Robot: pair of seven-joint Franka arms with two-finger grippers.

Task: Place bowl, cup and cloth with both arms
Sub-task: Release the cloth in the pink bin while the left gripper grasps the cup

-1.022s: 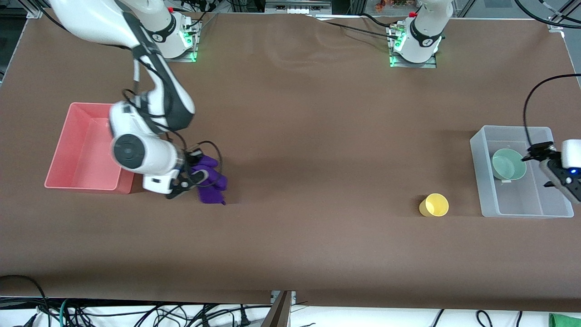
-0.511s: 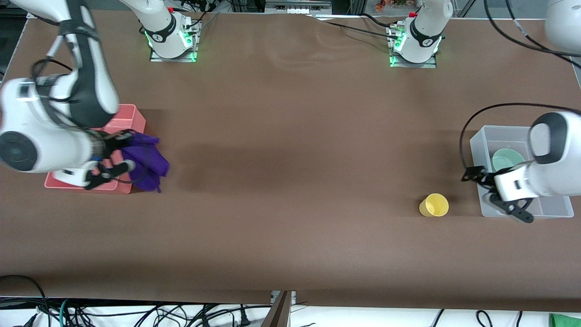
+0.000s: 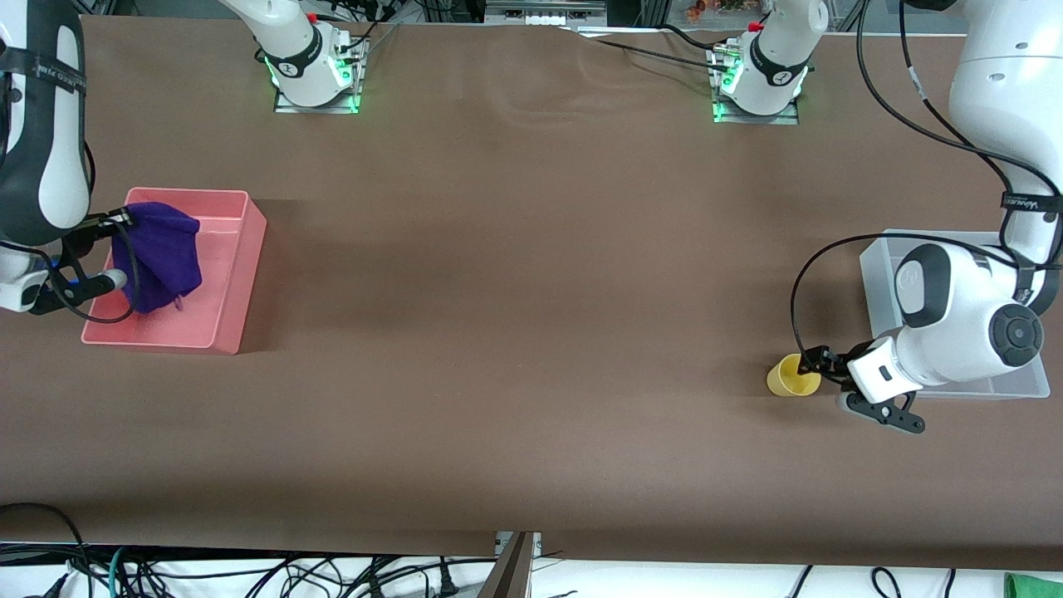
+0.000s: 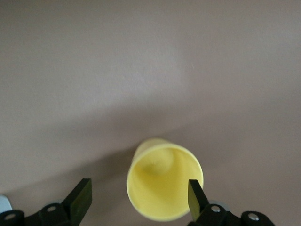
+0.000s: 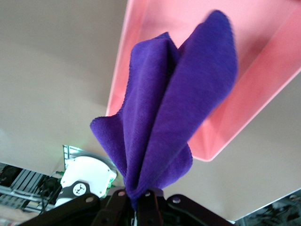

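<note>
The yellow cup stands on the brown table beside the clear bin. My left gripper is open and low at the cup. In the left wrist view the cup sits between the two fingers, nearer one than the other, its mouth facing the camera. My right gripper is shut on the purple cloth and holds it hanging over the pink bin. The right wrist view shows the cloth pinched in the gripper. The green bowl is hidden by my left arm.
The pink bin lies at the right arm's end of the table and the clear bin at the left arm's end. The left arm's bulk covers most of the clear bin. Both arm bases stand along the table's edge farthest from the front camera.
My right gripper lifted the cloth off the table and carried it over the pink bin. My left gripper moved from above the clear bin down to the yellow cup.
</note>
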